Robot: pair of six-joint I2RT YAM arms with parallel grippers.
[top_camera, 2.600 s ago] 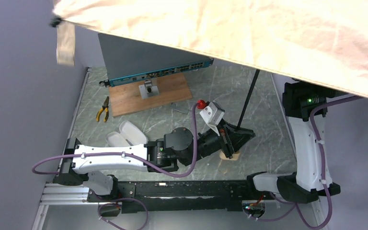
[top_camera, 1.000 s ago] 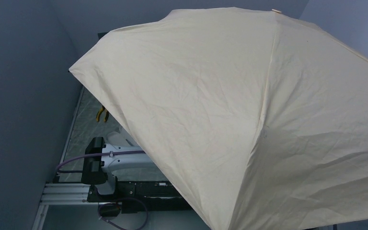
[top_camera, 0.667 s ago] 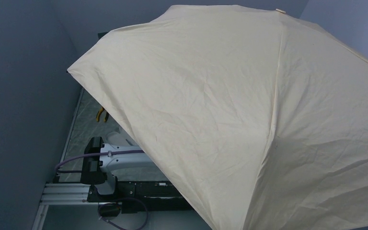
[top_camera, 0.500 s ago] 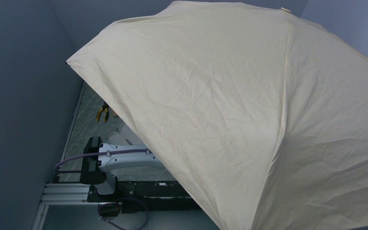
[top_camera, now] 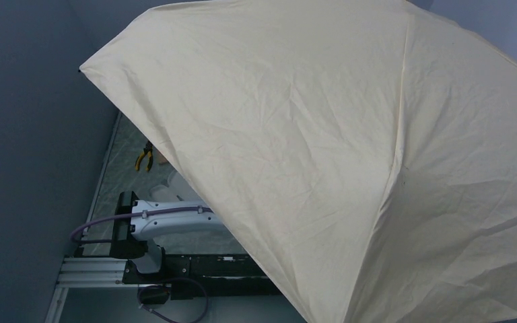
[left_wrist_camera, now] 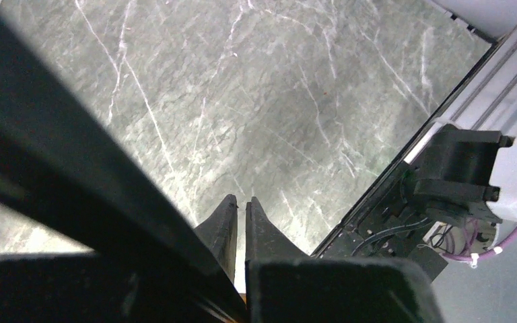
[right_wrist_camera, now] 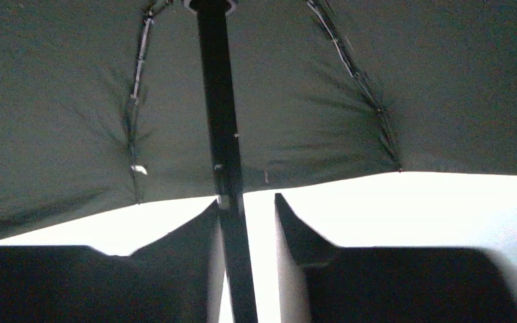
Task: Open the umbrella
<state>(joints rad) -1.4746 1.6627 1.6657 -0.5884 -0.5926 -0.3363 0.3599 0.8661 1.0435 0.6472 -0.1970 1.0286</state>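
Note:
The umbrella stands open, and its cream canopy fills most of the top view, hiding both grippers there. The right wrist view looks up at the dark lining, the ribs and the black shaft. My right gripper is open around that shaft, which rests against the left finger with a gap to the other. In the left wrist view my left gripper is nearly shut. The dark shaft runs down into the base of its jaws, where a tan sliver shows.
Yellow-handled pliers and a whitish case shell lie on the marble table by the canopy's left edge. My left arm's white link shows below them. The metal rail and the other arm's base border the table.
The canopy has dropped in front of the top camera, and over the last second its left edge has drifted up and left. The right jaws are still around the shaft.

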